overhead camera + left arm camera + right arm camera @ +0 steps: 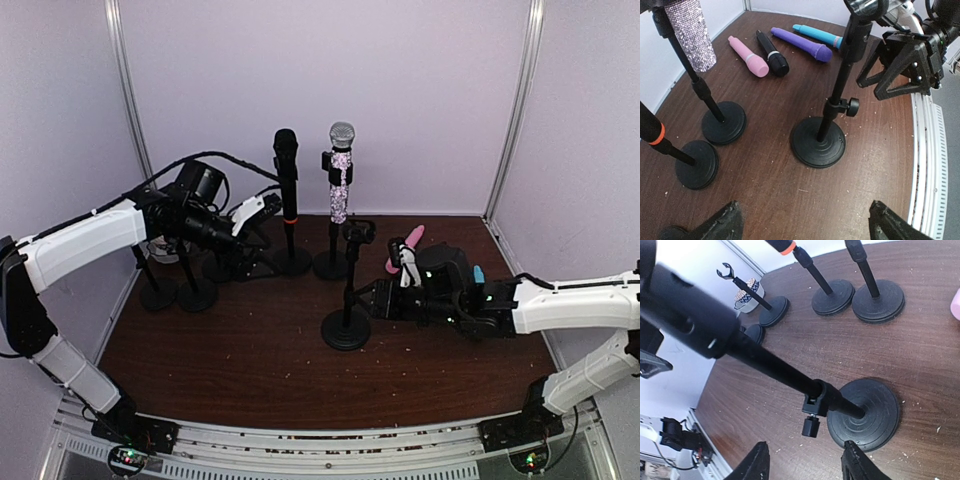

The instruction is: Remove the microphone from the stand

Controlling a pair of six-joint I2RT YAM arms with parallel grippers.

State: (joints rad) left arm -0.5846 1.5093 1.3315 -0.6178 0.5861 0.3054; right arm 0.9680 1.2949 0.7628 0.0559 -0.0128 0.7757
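- Task's things: two microphones stand clipped upright at the far middle of the table (250, 360), each on its own round-based stand. One is a black microphone (286, 165) with an orange ring. Just right of it is a glitter microphone (341, 180).
- Already off the stands: a pink microphone (747, 56), a short black one (774, 54), a purple one (802, 44) and a blue one (817, 34) lie side by side on the right of the table.
- Risk, tipping: the two loaded stands have bases almost touching. A pull that is not in line with the clip would likely rock one stand into its neighbour.
- Risk, stand lifting: if the clip holds tight, the whole stand may rise with the microphone, since nothing steadies its base.
- Risk, collision: the empty stand (347, 290) stands at mid-table, just left of the right gripper (805, 452). A sideways sweep of that arm could knock it over.
- Risk, slip: the studded barrel of the glitter microphone may give the pads poor purchase. This is a judgement only.
- Left arm, pose: it reaches from the near left up to the far left, with the wrist turned right towards the black microphone's pole. The left gripper (805, 212) has its fingers wide apart and holds nothing.
- Right arm, pose: it is stretched low from the right, with the forearm nearly level. Its fingers are apart with nothing between them, and they point at the empty stand's pole and base.
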